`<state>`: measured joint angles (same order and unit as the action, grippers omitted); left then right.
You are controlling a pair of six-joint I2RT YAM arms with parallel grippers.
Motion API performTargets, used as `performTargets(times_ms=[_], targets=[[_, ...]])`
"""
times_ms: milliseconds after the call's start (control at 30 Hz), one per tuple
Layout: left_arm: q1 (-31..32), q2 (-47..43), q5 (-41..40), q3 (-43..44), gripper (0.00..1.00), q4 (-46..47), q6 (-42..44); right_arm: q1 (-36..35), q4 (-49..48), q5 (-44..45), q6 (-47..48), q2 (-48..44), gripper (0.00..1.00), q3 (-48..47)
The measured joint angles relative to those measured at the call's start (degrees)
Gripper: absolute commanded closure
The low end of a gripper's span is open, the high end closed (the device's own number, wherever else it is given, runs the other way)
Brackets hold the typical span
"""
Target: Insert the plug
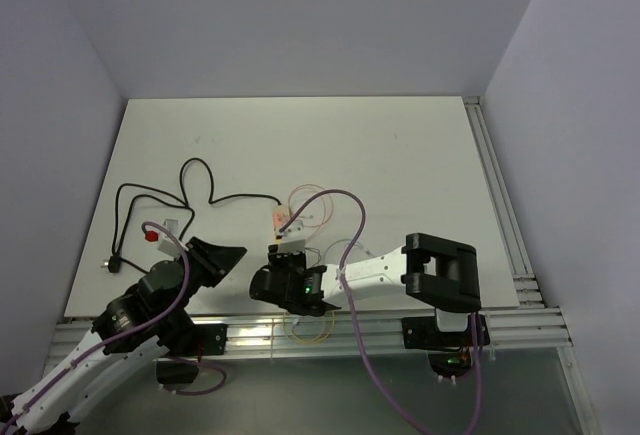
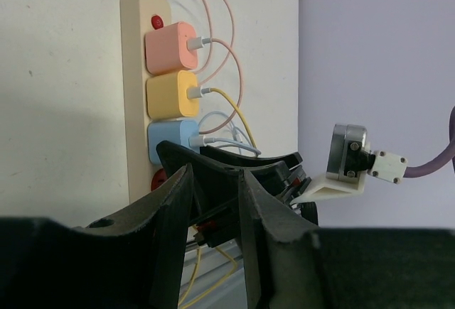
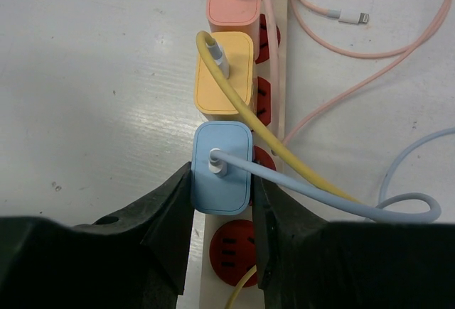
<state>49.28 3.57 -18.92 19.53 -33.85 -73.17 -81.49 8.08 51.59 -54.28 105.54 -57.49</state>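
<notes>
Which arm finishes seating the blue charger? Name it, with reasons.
Right. The right fingers clamp the blue charger on the power strip; the left fingers hang open beside it, empty.

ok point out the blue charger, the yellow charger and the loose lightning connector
blue charger [image 3: 226, 192]: right wrist view, lower part of its front face
yellow charger [image 3: 213, 92]: right wrist view, lower left of its front face
lightning connector [image 3: 353, 17]: right wrist view, its white body near the tip
</notes>
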Motion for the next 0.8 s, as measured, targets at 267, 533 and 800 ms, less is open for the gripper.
performTargets(times_ms=[267,533,800], targets=[[0.00,0.79,-0.96,2.89,0.61,-1.62,0.02,1.29,2.10,-3.85,2.12,-2.89,0.67,-1.03],[0.00,2.95,-1.20,4.61,0.60,-1.57,-0.15,4.09,8.09,-16.33,6.47,-6.45,0.21,0.57],[0.00,3.17,-1.20,4.61,0.60,-1.22,-0.74,4.28,10.82,-22.38,8.81,-9.64,0.23,2.10]])
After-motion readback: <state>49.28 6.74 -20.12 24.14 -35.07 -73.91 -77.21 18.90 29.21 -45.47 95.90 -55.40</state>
